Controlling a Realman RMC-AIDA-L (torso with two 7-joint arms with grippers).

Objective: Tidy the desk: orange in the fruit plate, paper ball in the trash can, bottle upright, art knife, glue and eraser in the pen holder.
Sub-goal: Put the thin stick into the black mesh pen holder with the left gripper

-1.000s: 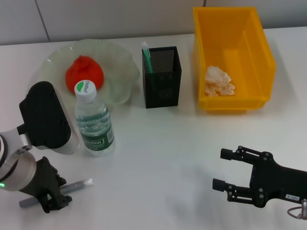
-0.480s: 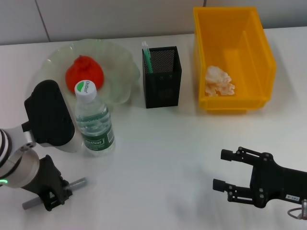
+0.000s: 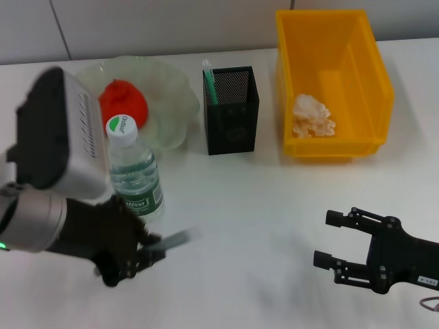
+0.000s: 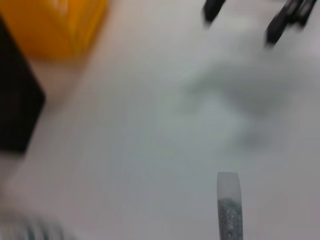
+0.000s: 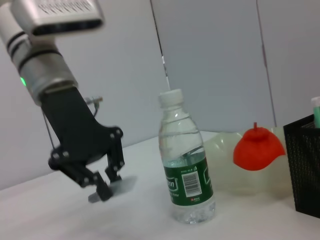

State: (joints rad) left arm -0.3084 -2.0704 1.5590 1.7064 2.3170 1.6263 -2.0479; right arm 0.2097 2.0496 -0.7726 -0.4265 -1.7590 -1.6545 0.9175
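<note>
- Left gripper (image 3: 134,257) has lifted off the table and swung inward since the earlier frames, when it sat low at the near left edge over a grey stick lying flat; now it is raised in front of the bottle (image 3: 134,175) with the stick carried along.
- That grey stick, likely the art knife (image 3: 175,240), is pinched between the left gripper's fingers, its free end pointing toward the middle of the table (image 3: 260,199); blurred, so the exact grip is unclear.
- Right gripper (image 3: 339,257) is spread and empty, parked low at the near right; it has shifted only slightly.
- Rest of the task looks done: orange (image 3: 123,103) in the fruit plate (image 3: 171,103), paper ball (image 3: 312,116) in the yellow trash can (image 3: 374,82), bottle upright, a green item already standing in the pen holder (image 3: 232,110).
- Step in hand, as I judge it: carry the art knife to the pen holder.
- To do it well: clear the bottle cap on the way, since the bottle stands between the left gripper and the pen holder.
- Tip the art knife toward vertical before lowering, centre it over the opening, and release only once the end is inside the mesh wall.
- Left wrist view shows the art knife's pale tip sticking forward over bare table, plus the pen holder and trash can edges; the head view blurs that tip.
- Right wrist view gives a side look: left gripper hanging above the table near the bottle, height the head view cannot show.
</note>
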